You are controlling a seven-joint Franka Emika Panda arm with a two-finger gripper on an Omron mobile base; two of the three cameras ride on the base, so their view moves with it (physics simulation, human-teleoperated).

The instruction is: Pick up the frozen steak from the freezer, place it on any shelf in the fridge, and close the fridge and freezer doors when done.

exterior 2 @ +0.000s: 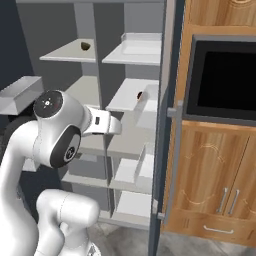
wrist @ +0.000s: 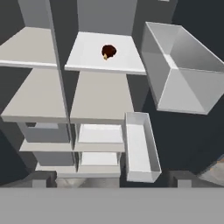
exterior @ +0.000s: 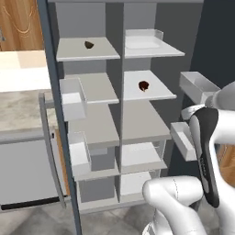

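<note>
Gripper (wrist: 112,177) jaws spread wide, nothing between them. Just ahead, right of gripper — white door bin (wrist: 140,146). Farther ahead, above — frozen steak (wrist: 108,51) on plain shelf (wrist: 92,57), fridge (exterior: 147,119) side, well apart from gripper. Both doors open.

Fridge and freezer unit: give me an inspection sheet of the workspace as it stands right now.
Surface: shelf in the fridge, plain light grey.
Job's things: frozen steak lies on that shelf; freezer and fridge doors both stand open.
Clutter: olive-brown lump on the top freezer shelf; white door bins.
Grippers: gripper open, empty, apart from the steak.
Cables: nothing seen.
Surroundings: wooden cabinets, dark built-in oven.
</note>
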